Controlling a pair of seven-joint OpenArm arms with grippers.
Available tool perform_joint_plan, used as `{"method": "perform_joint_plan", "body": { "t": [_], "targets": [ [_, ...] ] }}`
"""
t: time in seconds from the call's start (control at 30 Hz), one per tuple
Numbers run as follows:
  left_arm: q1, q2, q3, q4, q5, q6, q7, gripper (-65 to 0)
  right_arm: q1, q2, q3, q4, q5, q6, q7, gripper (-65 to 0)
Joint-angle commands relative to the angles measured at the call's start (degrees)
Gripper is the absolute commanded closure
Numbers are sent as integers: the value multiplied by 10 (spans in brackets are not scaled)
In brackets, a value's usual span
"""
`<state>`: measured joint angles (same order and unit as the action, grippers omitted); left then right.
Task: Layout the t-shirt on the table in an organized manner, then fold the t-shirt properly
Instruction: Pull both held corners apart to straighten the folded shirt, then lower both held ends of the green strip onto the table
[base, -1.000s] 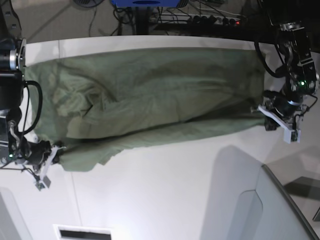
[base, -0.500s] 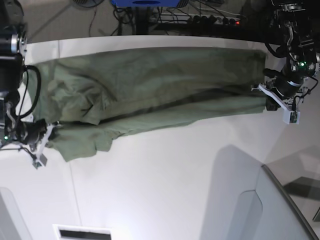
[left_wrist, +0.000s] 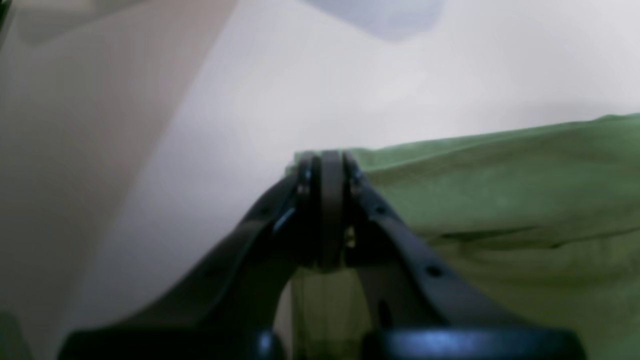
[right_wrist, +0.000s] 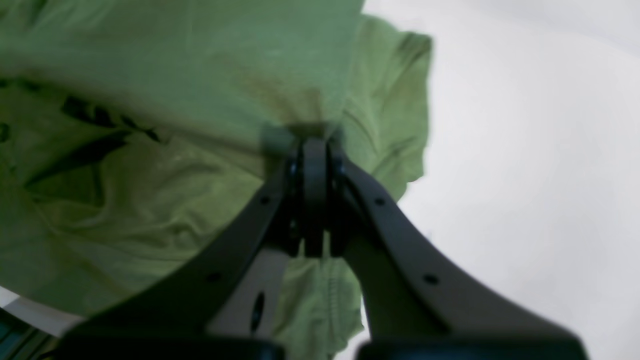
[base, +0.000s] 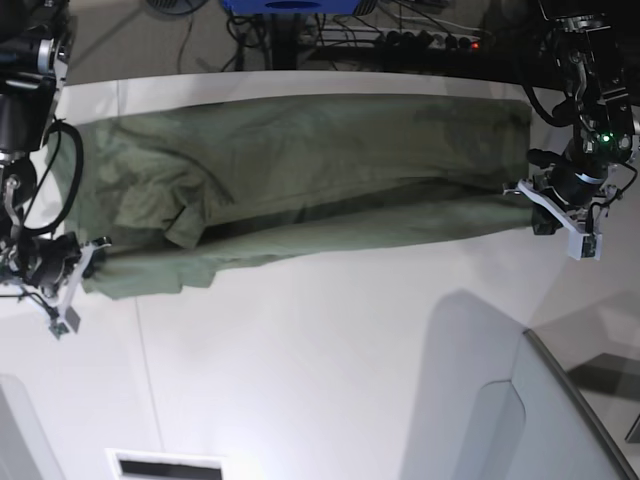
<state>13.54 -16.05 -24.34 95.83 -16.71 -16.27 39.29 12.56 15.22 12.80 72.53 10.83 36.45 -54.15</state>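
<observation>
The olive-green t-shirt (base: 300, 170) lies stretched lengthwise across the far half of the white table (base: 350, 350), with its near long edge lifted between both arms. My left gripper (base: 520, 195), at the base view's right, is shut on one end of that edge. In the left wrist view the closed fingertips (left_wrist: 322, 165) pinch the t-shirt (left_wrist: 500, 200) over the table (left_wrist: 300, 75). My right gripper (base: 90, 250), at the base view's left, is shut on the other end. In the right wrist view its fingertips (right_wrist: 312, 150) pinch the creased t-shirt (right_wrist: 150, 75) over the table (right_wrist: 525, 150).
A grey translucent panel (base: 560, 420) rises at the near right corner. A dark slot (base: 165, 465) sits at the near left edge. Cables and a power strip (base: 420, 40) run behind the table's far edge, beside a blue object (base: 290, 8).
Both grippers have carried the shirt's near edge toward the far side of the table. The right gripper also drifted outward, and the hanging flap has drawn flatter and tauter.
</observation>
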Motion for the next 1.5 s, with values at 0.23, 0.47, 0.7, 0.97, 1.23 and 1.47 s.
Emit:
{"method": "perform_joint_plan", "body": {
  "t": [0.23, 0.47, 0.7, 0.97, 1.23, 1.47],
  "targets": [
    [-5, -8, -1, 7, -2, 3, -12, 0, -43, -9, 35, 52, 6, -4, -13, 0],
    [2, -10, 0, 2, -2, 3, -12, 0, -84, -9, 40, 53, 6, -2, -9, 0],
    [1, -8, 0, -19, -2, 3, -12, 0, -88, -29, 54, 65, 6, -2, -15, 0],
    [0, -10, -4, -13, -2, 3, -12, 0, -96, -28, 57, 130, 5, -2, -61, 0],
    [6, -9, 0, -17, -2, 3, -12, 0, -109, -27, 57, 99, 4, -3, -55, 0],
    [7, -7, 1, -19, -2, 3, -12, 0, -107, -27, 57, 43, 4, -4, -15, 0]
  ]
}}
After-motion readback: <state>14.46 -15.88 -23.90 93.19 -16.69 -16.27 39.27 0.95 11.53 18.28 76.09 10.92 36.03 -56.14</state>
